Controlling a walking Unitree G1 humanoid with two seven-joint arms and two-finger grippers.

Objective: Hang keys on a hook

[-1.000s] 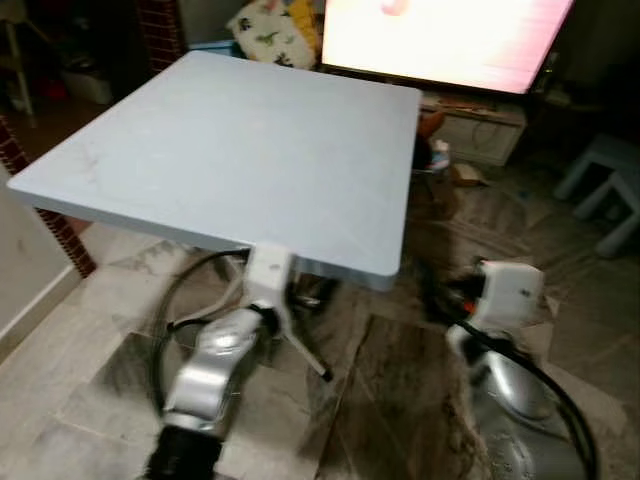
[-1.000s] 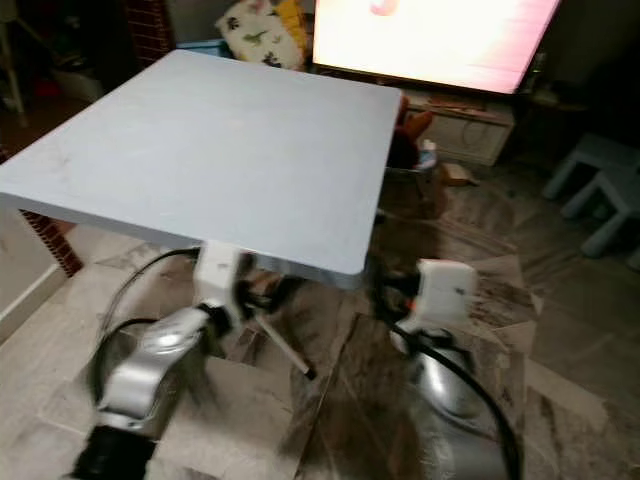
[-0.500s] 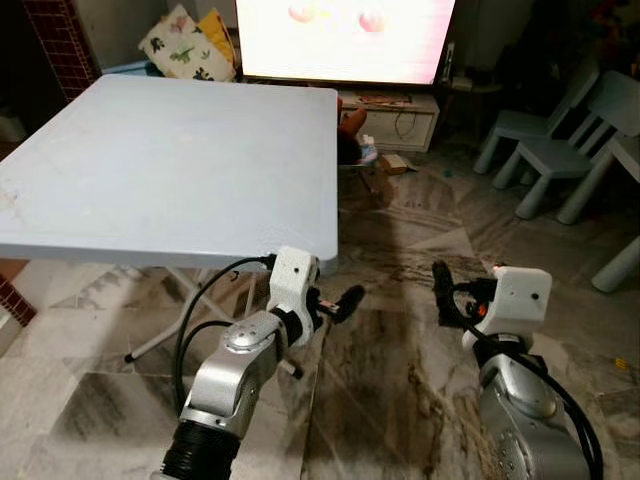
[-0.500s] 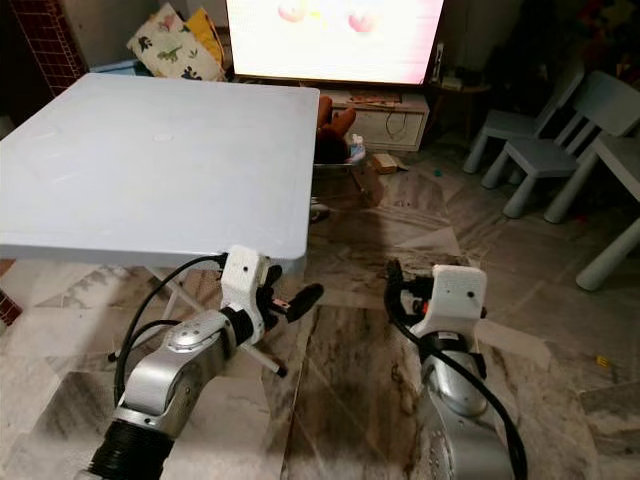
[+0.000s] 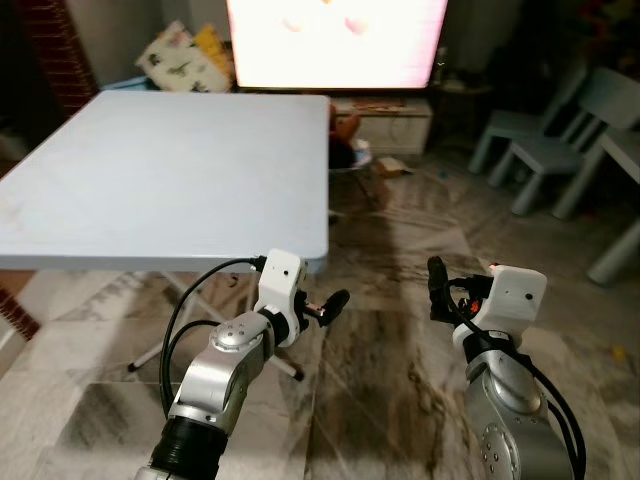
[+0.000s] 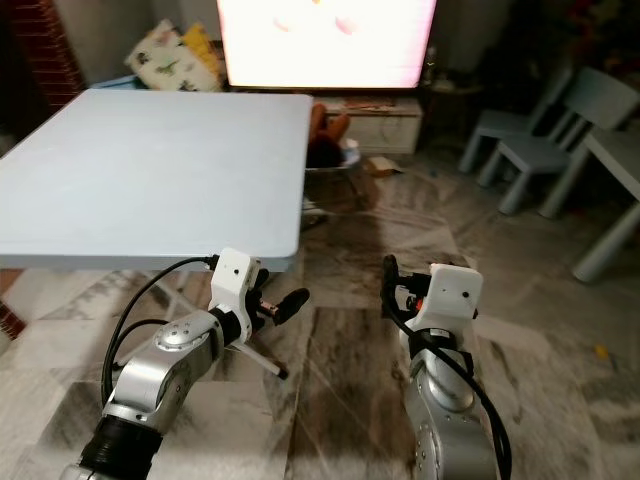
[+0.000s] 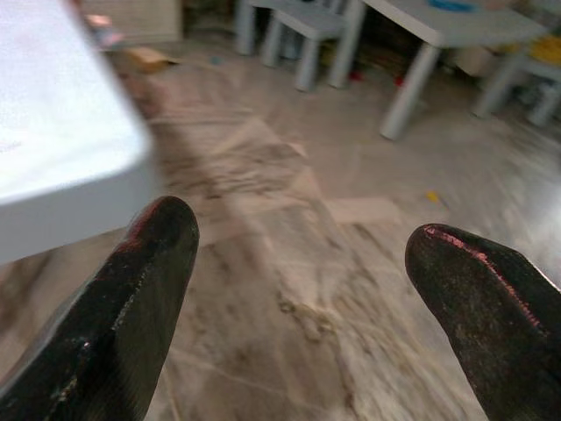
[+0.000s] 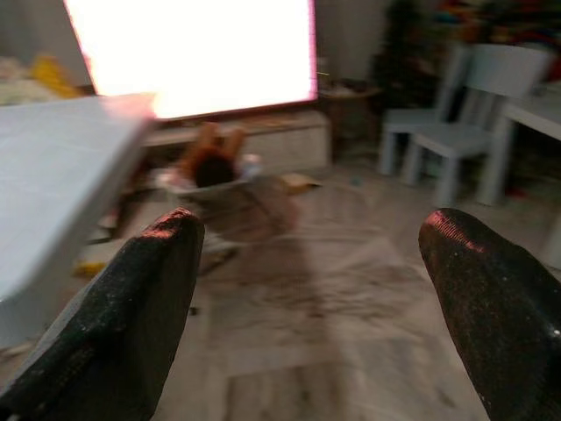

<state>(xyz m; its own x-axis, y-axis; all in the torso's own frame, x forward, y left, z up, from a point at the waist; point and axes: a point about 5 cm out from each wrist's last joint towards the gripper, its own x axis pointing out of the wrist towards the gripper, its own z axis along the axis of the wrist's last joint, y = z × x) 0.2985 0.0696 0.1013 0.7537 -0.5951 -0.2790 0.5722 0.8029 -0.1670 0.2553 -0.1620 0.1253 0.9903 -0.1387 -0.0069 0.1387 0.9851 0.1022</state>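
Pale blue table (image 5: 160,170) is seen at the left; no keys or hook can be made out. Left gripper (image 7: 298,289) and right gripper (image 8: 307,298) are held spread and empty. The table edge could be struck if the search is continued blind.

Table (image 5: 150,170) near left corner cut off; wrist views blurred.

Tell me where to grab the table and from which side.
Grip the table at its near edge by the corner, coming level from the robot's side, one finger above, one below: the top is a thin flat slab overhanging its legs. Left gripper is nearest.
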